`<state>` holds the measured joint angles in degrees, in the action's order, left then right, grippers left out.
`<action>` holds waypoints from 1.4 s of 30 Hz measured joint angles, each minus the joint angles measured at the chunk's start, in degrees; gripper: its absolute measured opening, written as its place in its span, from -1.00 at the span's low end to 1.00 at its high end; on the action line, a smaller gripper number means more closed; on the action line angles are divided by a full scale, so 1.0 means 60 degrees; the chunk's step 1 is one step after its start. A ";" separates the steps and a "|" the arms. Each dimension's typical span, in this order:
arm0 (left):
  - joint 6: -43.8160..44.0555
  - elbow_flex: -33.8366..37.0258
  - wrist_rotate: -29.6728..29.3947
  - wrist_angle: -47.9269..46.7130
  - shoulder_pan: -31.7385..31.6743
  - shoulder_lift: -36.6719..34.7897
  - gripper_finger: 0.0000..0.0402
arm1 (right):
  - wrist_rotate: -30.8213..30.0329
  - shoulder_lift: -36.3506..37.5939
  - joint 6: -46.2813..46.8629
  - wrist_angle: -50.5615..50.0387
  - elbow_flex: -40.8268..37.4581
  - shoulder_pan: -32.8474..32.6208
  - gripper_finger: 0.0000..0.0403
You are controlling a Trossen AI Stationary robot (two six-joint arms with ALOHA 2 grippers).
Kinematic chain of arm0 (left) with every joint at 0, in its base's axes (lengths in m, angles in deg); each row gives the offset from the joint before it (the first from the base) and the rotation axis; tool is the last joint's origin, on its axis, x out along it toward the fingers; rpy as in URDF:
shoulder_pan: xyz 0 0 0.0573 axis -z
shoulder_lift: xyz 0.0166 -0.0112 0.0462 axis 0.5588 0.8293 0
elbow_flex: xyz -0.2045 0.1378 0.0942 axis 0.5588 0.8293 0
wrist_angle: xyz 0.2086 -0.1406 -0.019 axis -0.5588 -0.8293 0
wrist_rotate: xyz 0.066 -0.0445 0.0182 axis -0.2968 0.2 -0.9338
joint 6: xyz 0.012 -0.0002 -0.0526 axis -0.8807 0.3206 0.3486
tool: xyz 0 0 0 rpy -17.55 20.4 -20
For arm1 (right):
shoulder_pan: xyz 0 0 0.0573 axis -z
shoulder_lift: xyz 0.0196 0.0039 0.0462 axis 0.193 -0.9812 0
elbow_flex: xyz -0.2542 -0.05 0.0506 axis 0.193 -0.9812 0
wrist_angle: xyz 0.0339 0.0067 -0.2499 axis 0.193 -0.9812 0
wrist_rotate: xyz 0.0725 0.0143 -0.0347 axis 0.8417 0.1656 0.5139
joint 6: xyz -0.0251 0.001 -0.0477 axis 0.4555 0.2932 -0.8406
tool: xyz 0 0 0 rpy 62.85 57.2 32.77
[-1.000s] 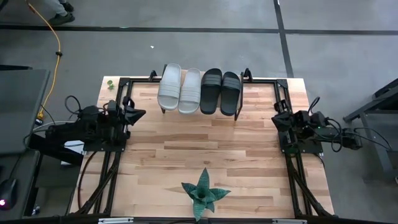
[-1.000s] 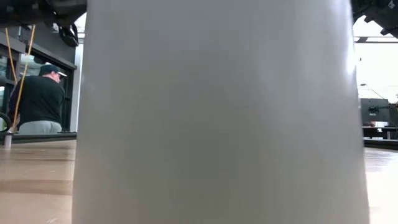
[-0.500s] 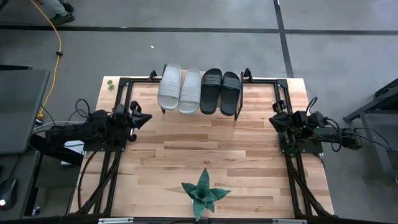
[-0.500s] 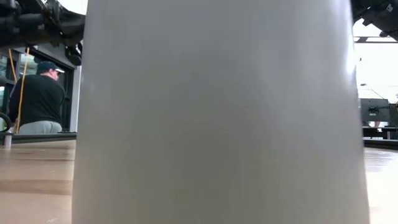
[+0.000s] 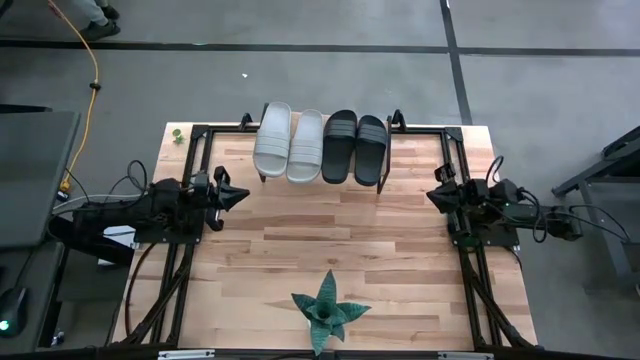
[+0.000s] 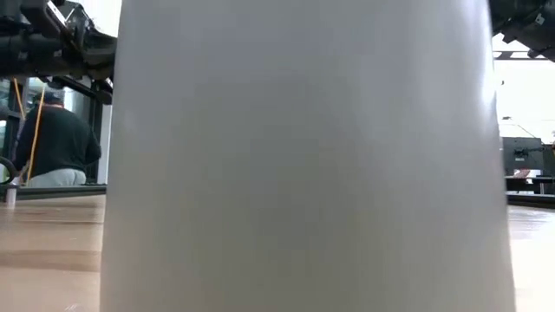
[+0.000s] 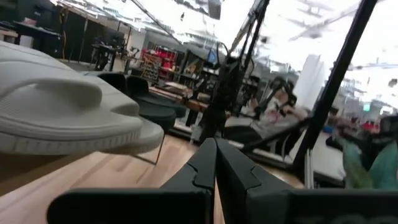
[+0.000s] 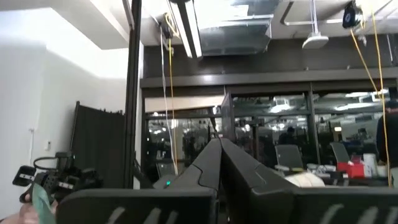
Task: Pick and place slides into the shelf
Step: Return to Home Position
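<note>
Light plank tabletop [image 5: 330, 235], high view: four ribbed-strap slides [image 5: 320, 146], two pale, two black, lie side by side on the thin-legged shelf [image 5: 380, 187] at upper centre; placement looks complete, leaving both arms to fold home. Low view: a smooth pale surface [image 6: 303, 156] fills the centre. Wrist views: left gripper [image 7: 216, 144] and right gripper [image 8: 219, 143] are empty, fingers pressed together.

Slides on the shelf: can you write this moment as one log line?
grey slides: on shelf | black slides: on shelf beside them | left gripper: shut, empty, left side of table | right gripper: shut, empty, right side
</note>
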<state>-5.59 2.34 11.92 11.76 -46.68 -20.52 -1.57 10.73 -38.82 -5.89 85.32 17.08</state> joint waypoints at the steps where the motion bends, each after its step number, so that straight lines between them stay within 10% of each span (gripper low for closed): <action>1: -0.0119 -0.0003 0.0059 -0.0091 0.0000 0.0000 -1.00 | 0.0000 0.0000 0.0000 -0.0108 -0.0002 0.0000 -1.00; 20: -0.1271 -0.0011 0.0100 -0.1343 -0.0004 0.0004 -1.00 | -0.1310 0.0000 0.0161 -0.4214 -0.0004 0.0004 -1.00; 42: -0.2010 -0.0015 0.0002 -0.1306 -0.0004 0.1429 -1.00 | -0.1377 -0.0069 -0.0182 -0.5059 0.0015 0.0003 -1.00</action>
<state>-17.65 2.26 11.93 3.93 -46.71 -11.94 -9.83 10.32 -39.91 -36.25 85.41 17.10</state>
